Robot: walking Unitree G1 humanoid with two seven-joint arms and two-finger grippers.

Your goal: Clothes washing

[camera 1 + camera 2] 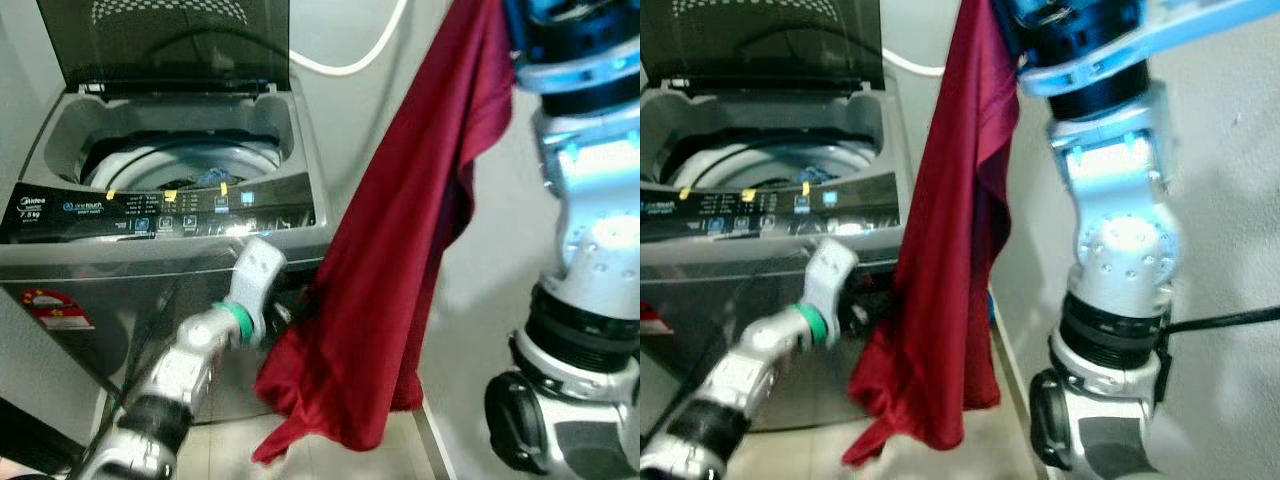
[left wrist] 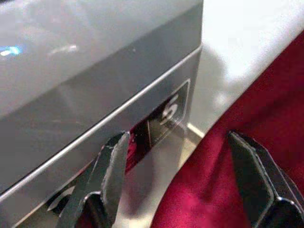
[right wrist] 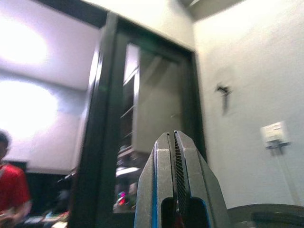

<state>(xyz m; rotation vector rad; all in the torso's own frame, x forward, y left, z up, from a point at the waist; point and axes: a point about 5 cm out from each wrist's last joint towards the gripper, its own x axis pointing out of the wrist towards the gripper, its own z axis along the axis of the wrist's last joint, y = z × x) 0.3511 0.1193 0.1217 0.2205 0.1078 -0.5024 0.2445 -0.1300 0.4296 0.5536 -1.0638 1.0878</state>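
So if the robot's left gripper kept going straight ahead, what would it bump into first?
Probably the red cloth. The open left gripper points at the gap where it hangs beside the washing machine, though depth is hard to judge.

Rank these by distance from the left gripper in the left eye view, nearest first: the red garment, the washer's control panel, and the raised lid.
From the left gripper, low by the washer's front:
1. Red garment, hanging right beside it.
2. Control panel, above, along the washer's front edge.
3. Raised lid, standing open at the back.
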